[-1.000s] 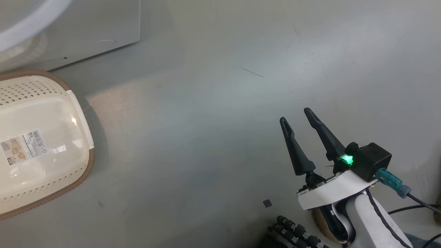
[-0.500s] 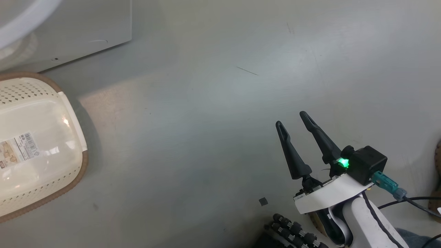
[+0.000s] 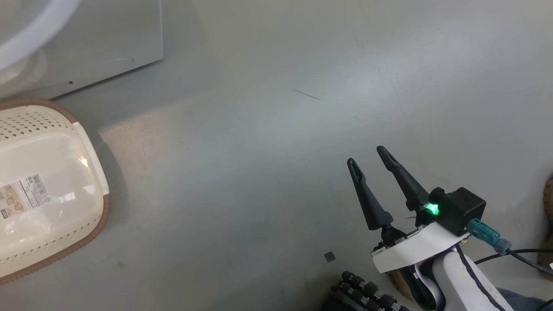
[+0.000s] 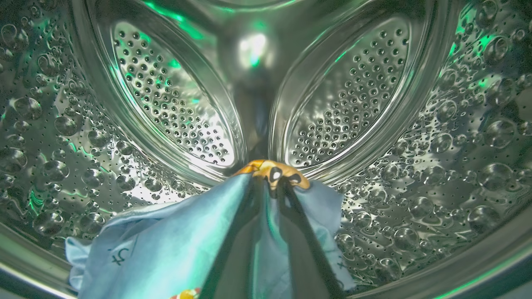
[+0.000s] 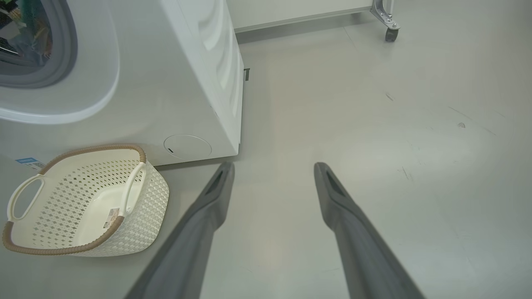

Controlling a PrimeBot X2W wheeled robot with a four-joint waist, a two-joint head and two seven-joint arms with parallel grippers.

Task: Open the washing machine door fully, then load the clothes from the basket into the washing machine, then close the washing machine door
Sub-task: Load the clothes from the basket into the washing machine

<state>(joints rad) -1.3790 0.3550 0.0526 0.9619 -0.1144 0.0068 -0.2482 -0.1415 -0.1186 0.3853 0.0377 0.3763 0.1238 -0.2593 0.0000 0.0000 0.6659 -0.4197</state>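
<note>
Nothing on the floor has really shifted in the last second: the whole head view slides a little, so the basket (image 3: 93, 224) and the floor (image 3: 259, 172) scratch drift left together, which is the camera turning and not the things moving. With the right gripper (image 3: 366, 154) it is the same story; it hangs over bare floor well apart from the basket, fingers spread wide and holding nothing. That basket lies just in front of the washer (image 5: 187, 83), and its cream bottom is bare except for a sticker (image 3: 23, 194), so I judge the pick-up finished. From the left wrist view, the left gripper (image 4: 272, 176) is deep inside the steel drum (image 4: 174, 112), its two dark fingers drawn almost together with the clothes (image 4: 174, 232) bunched at their tips, an orange-brown patch right at the pinch and light blue fabric draping down either side toward the drum's lower wall. Whether the pinch is starting to loosen I cannot tell; the cloth looks gripped. Loading seems close to done. What it needs next, I think, is a clean release well inside the drum, so no corner trails over the grey seal (image 5: 68, 50) when the arm backs out. Closing the door is not yet done.
</note>
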